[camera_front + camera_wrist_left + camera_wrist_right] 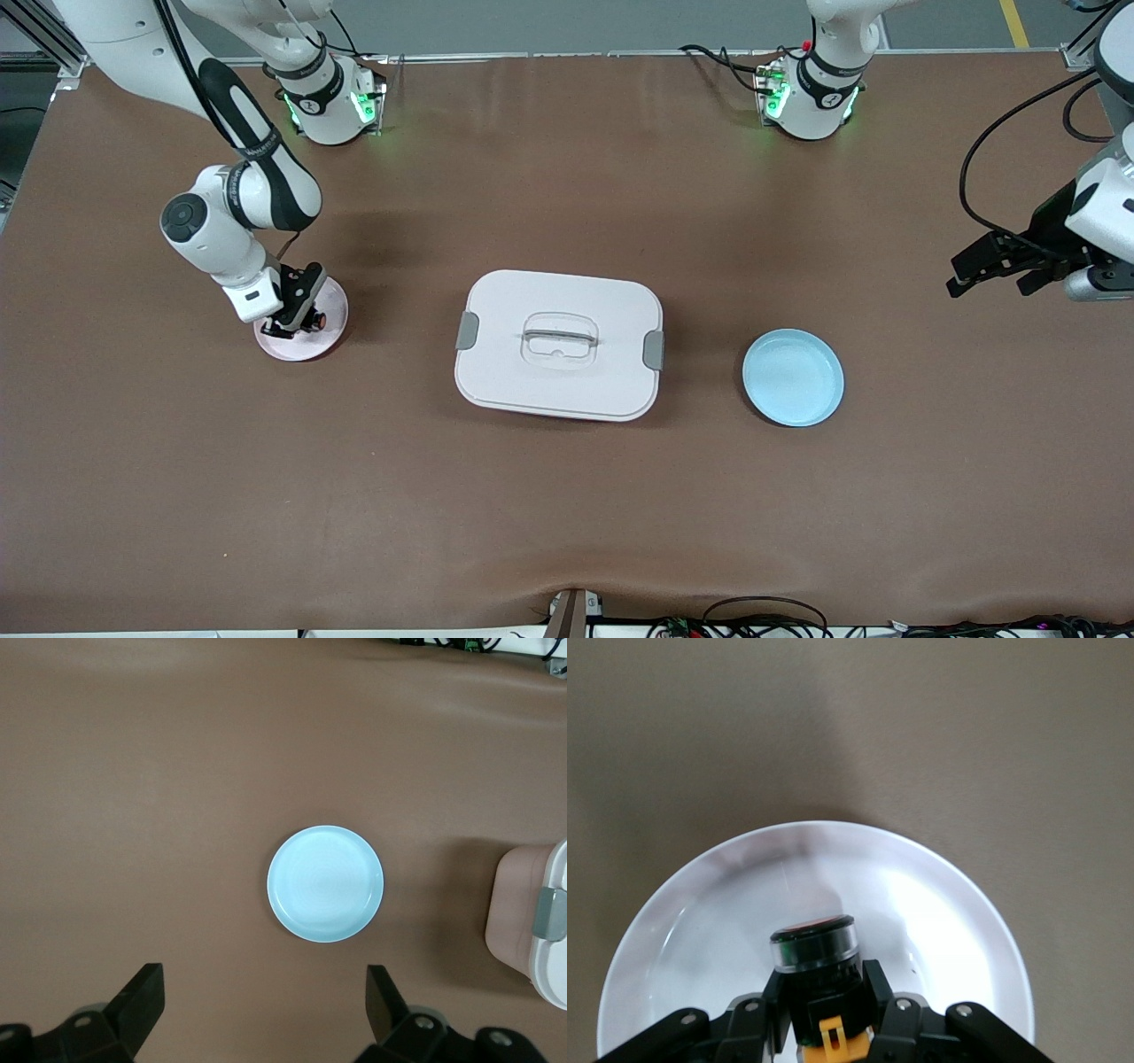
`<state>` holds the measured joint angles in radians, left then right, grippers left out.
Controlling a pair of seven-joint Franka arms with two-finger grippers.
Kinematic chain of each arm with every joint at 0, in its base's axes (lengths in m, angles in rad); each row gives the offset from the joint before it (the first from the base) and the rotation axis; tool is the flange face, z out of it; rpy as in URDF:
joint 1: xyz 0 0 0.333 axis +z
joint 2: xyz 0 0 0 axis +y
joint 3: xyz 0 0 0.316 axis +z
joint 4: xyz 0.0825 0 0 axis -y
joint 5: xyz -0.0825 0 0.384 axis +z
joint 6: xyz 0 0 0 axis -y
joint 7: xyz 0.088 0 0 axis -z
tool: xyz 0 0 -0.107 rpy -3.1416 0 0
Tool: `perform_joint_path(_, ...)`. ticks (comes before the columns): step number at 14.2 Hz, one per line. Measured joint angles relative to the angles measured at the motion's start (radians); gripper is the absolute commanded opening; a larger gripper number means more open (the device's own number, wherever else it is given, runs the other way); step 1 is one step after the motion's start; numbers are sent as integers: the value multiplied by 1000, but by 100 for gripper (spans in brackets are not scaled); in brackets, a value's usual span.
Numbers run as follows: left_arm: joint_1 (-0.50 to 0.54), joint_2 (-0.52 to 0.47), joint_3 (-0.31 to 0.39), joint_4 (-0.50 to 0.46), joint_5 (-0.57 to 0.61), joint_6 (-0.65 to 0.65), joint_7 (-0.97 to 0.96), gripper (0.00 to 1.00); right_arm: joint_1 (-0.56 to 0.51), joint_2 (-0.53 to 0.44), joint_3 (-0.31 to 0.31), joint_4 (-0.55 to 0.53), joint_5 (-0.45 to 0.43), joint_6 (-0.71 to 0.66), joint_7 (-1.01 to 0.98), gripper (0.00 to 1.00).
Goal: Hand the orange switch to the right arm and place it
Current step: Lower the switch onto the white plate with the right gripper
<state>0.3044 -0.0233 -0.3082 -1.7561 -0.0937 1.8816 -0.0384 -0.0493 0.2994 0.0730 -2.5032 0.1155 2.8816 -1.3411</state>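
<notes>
Orange switch (815, 967): clamped between the closed fingers of my right gripper (297, 321), just over the pink plate (330, 337) at the right arm's end of the table.
Progress: as I judge it, the handover is done, since my right gripper alone holds the part. Only the release onto the pink plate is left.
Look of the switch: a tiny stubby black cylinder with a clear ring round its top, a dark cap that shows a hint of red, and an orange-yellow tab low on its body.
Blue plate (793, 377): bare, nearest the front camera of the three table things, toward the left arm's end.
White lidded box (559, 344): mid-table between the two plates, lid on, grey clips at both ends.
Left gripper (997, 266): fingers spread wide and holding nothing, waiting up in the air over the table at the left arm's end.
</notes>
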Motion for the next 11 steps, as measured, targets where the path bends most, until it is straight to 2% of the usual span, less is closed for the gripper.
perform_joint_path(2, 2, 0, 2, 14, 0, -9, 0, 100, 0, 2, 0, 2, 0, 2, -10, 0)
perform_joint_path(3, 2, 0, 2, 17, 0, -11, 0, 100, 0, 2, 0, 2, 0, 2, -12, 11)
perform_joint_path(4, 2, 0, 2, 19, 0, -12, 0, 100, 0, 2, 1, 2, 0, 2, -13, 99)
perform_joint_path(8, -14, 2, 8, 19, 1, -17, -1, 100, 0, 5, 3, 14, 2, 2, -11, 100)
perform_joint_path(9, -50, 4, 38, 19, 6, -18, -6, 100, 0, 5, 6, 19, 2, 2, -6, 100)
perform_joint_path(11, -169, 8, 145, 19, 23, -19, -24, 100, 0, 5, 17, 34, 3, -19, 10, 100)
